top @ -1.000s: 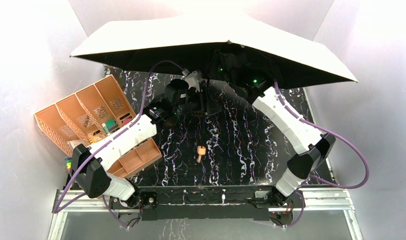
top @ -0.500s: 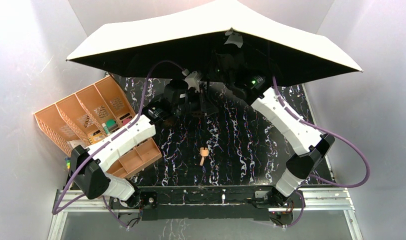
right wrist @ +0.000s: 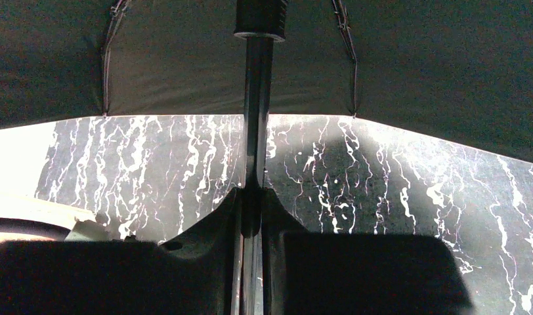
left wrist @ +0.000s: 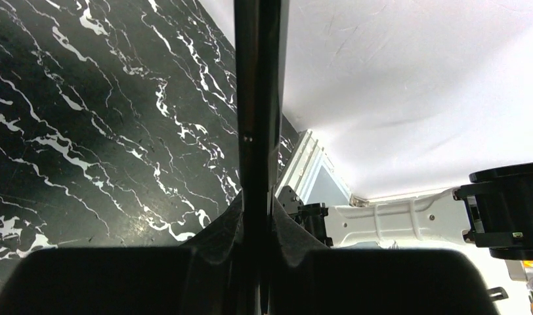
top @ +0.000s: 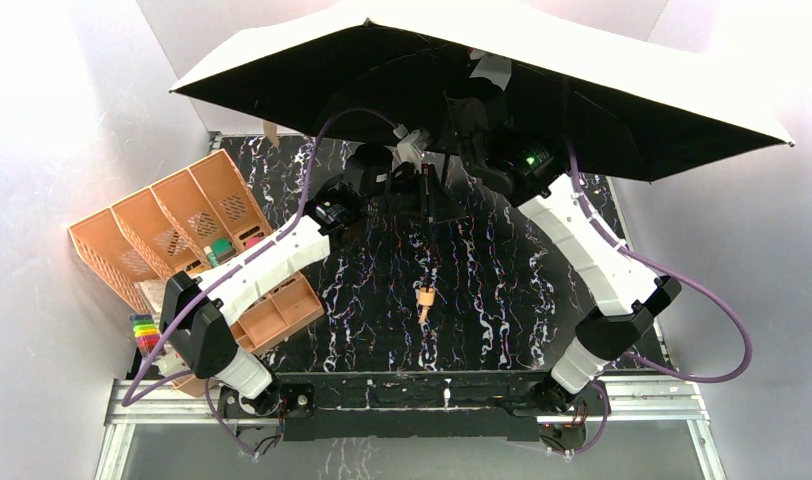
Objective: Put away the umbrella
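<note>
Umbrella: the umbrella (top: 602,110) is fully open and held off the counter (top: 502,290), over its far half. Its small handle (top: 425,298) points toward the near edge.
Left fingers: the left fingers (left wrist: 221,226) are closed tight on the black shaft (left wrist: 257,98), one on each side with no gap.
Right fingers: the right fingers (right wrist: 218,220) clamp the same shaft nearer the canopy, below the runner (right wrist: 260,16).
Just changed: within the last second the canopy has tipped back. Its black underside still faces the overhead camera, with the pale top showing beyond it. The whole umbrella has swung to the right, the handle has drifted right with it, and the left arm reaches further forward.
Meaning: this looks like reorienting, not closing, because the ribs are still fully spread. It probably frees the shaft so the runner can be drawn down.
Left to do: collapsing the canopy and stowing it both appear undone.
Nearby: the orange organizer (top: 162,230) sits at the left, apart from both arms.
</note>
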Robot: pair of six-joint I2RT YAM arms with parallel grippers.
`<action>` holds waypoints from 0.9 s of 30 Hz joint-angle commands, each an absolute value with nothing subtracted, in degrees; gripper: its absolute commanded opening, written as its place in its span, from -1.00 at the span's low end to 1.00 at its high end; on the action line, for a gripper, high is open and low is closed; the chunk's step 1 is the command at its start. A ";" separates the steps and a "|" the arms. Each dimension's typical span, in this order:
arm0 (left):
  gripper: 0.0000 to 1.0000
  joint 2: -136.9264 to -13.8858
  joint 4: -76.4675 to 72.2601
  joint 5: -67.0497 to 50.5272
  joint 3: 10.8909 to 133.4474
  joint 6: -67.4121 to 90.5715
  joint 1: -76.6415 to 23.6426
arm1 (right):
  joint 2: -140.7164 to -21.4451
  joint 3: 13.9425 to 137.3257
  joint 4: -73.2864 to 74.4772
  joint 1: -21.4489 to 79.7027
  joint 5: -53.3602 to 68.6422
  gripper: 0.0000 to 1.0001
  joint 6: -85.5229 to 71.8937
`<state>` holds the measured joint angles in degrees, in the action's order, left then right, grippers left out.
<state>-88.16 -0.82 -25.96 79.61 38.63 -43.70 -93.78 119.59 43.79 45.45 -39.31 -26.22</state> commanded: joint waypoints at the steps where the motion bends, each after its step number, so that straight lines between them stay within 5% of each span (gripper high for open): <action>1: -1.00 -87.27 2.53 -21.67 79.55 40.76 -42.89 | -87.22 115.18 37.69 45.35 -40.36 -0.88 -23.27; 7: -1.00 -86.06 7.06 -17.84 76.95 40.76 -42.86 | -78.68 93.13 18.43 45.35 -27.98 -0.34 -20.29; 18: -1.00 -83.24 8.43 -16.85 73.91 40.88 -42.53 | -64.65 71.07 4.58 44.56 -22.56 0.44 -24.43; 27: -1.00 -82.54 12.07 -16.82 73.02 37.00 -42.54 | -66.24 68.16 -2.40 30.69 4.26 0.55 -35.00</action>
